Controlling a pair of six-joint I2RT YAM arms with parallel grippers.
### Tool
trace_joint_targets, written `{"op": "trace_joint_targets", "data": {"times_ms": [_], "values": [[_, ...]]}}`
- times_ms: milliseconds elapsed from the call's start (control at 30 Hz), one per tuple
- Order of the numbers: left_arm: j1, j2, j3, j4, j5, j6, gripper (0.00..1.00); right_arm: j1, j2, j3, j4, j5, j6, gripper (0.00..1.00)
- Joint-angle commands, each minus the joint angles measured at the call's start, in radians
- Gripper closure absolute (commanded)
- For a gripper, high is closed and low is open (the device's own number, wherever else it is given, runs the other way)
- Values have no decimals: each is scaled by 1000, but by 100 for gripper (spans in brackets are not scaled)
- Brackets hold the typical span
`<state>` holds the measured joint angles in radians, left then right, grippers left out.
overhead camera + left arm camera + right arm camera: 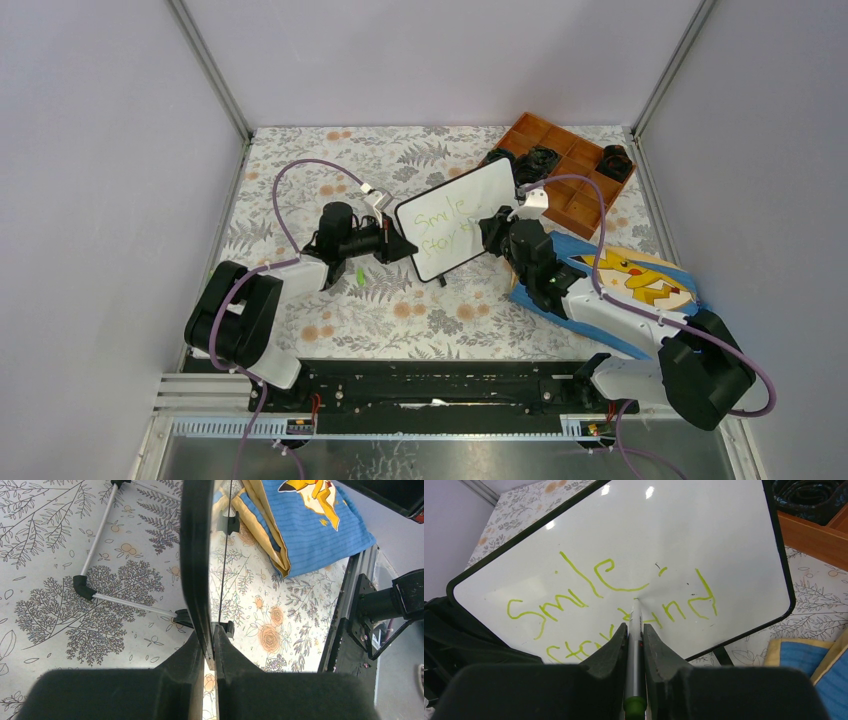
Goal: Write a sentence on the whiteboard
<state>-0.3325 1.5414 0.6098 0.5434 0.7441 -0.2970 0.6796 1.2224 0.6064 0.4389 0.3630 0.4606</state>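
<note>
Whiteboard at mid-table, tipped up, long axis diagonal, glossy face toward right arm. Left end effector clamps its thin black rim. Right end effector pinches slim silver marker, tip on the board amid the green sentence.
</note>
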Motion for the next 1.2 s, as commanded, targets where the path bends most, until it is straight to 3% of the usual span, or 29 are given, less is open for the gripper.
{"op": "trace_joint_targets", "data": {"times_ms": [0, 267, 433, 700, 900, 1167], "values": [[-14, 28, -20, -158, -74, 87, 100, -3, 7, 34, -6, 56, -5, 100], [-16, 28, -19, -158, -75, 87, 100, -3, -14, 27, -28, 62, -6, 100], [-17, 26, -19, -161, -81, 88, 100, -2, -106, -3, 1, 41, -5, 100], [-19, 25, -20, -165, -81, 88, 100, -56, -194, -40, -89, 138, 37, 100], [-20, 22, -18, -169, -85, 90, 100, -108, -193, -107, -78, 225, 146, 100], [-20, 25, -14, -173, -88, 91, 100, -139, -120, -110, -48, 185, 187, 100]]}}
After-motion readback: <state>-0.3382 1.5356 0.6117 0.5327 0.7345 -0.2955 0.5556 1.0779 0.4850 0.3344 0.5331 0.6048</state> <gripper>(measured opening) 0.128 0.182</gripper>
